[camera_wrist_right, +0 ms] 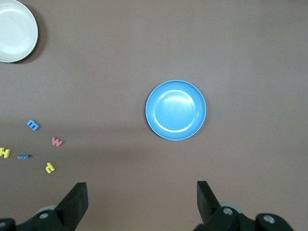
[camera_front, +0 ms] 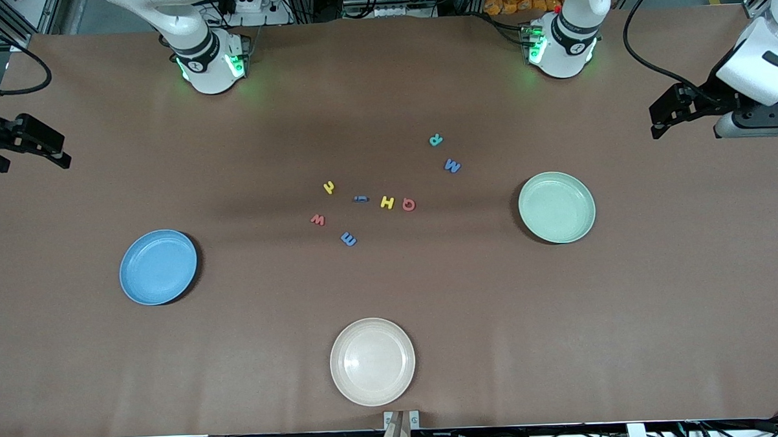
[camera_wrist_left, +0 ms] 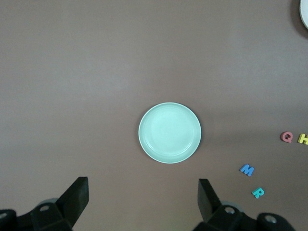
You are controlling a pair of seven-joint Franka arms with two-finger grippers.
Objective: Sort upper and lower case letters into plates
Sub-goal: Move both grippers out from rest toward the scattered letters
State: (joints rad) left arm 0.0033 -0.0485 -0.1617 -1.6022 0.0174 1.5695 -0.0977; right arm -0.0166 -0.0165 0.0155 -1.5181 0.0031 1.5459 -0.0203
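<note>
Sitting bare: blue plate (camera_front: 158, 266), mint plate (camera_front: 556, 207)

Even overhead light, all views sharp. Soft dark bands cross the brown table (camera_front: 391, 289). Mild glare on the cream-white plate (camera_front: 372, 361); thin crescent shadows edge the blue plate (camera_front: 158, 266).

brown table (camera_front: 384, 83), mint green plate (camera_front: 556, 207), blue plate (camera_front: 158, 266), cream-white plate (camera_front: 372, 361); letters (camera_front: 387, 202) showing yellow, blue, salmon red, teal.
</note>
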